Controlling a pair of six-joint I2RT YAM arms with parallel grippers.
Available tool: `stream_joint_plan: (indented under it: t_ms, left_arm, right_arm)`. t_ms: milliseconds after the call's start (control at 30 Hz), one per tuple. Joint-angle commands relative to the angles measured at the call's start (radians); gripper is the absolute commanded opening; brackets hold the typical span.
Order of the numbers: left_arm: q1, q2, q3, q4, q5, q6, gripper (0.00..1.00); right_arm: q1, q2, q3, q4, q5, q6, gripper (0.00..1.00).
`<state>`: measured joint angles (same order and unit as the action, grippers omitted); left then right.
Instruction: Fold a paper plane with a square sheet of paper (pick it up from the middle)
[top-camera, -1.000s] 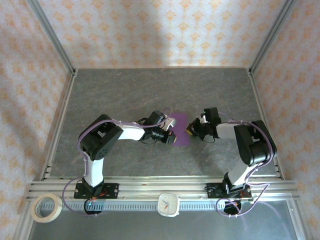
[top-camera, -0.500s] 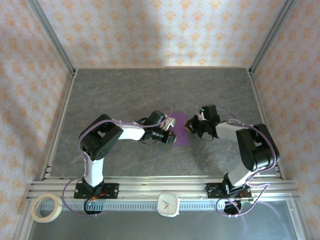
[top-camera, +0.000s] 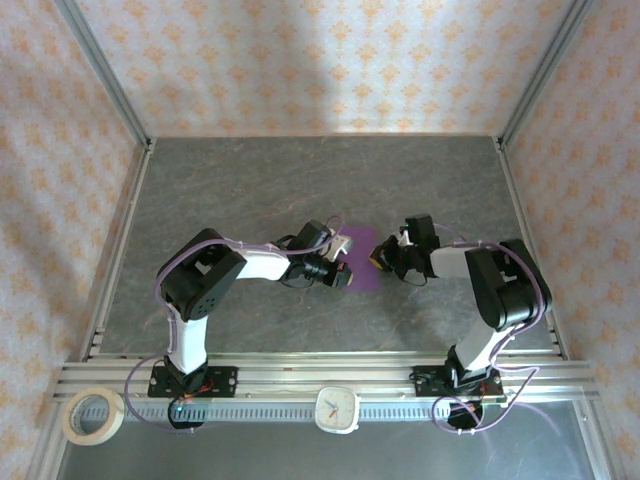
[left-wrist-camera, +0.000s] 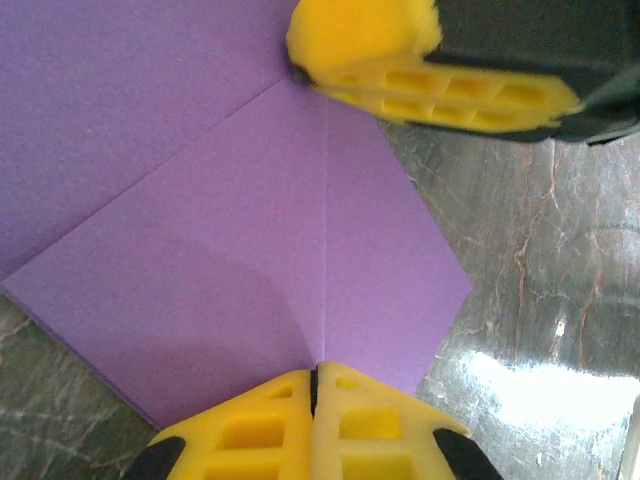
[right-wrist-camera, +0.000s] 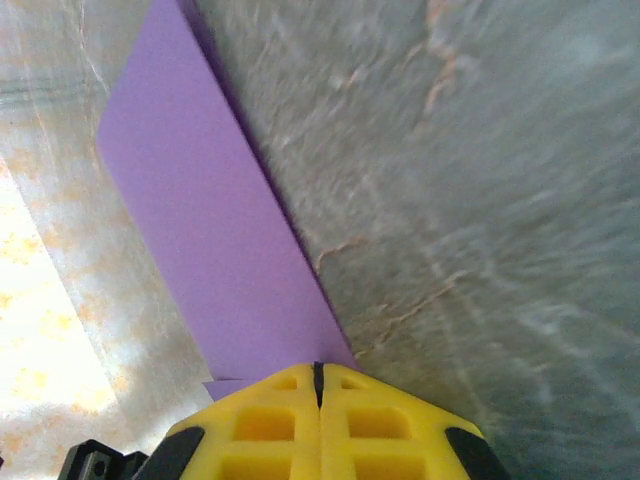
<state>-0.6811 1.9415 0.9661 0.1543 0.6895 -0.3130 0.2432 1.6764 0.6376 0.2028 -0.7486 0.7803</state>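
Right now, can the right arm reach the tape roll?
Probably not: the tape roll lies at the near-left corner, past the left arm's base, far from the right end effector at the purple paper.

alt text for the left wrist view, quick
A partly folded purple sheet of paper lies on a grey marbled table, a straight crease running up it. The left gripper, jaws shut, sits at the crease's near end; the right gripper, yellow-tipped, sits at its far end.
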Motion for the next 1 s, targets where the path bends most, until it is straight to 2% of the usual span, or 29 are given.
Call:
stream_joint_plan:
  t_ms: [0,200,333,533,900,967]
  left_arm:
    - [-0.002,0.108,-0.073,-0.243,-0.180,0.022,0.00]
    - [-0.003,0.095,-0.079,-0.235,-0.179,0.019,0.00]
    - [-0.002,0.087,-0.076,-0.228,-0.167,0.015,0.00]
    - [-0.002,0.071,-0.060,-0.232,-0.162,0.008,0.00]
    - [-0.002,-0.016,0.007,-0.271,-0.123,-0.003,0.00]
    - [-0.003,-0.058,0.031,-0.273,-0.089,-0.004,0.00]
  right_arm:
    - [-0.041,-0.018,-0.005,-0.029,0.068,-0.030,0.00]
    - [-0.044,-0.095,0.010,-0.015,0.043,-0.013,0.00]
    - [0.006,-0.139,-0.011,0.043,0.038,0.037,0.00]
    - [0.105,-0.064,0.008,0.057,0.025,0.052,0.00]
    - [0.107,0.008,-0.051,-0.007,0.099,0.026,0.00]
    - [0.104,0.018,-0.064,0.005,0.098,0.027,0.00]
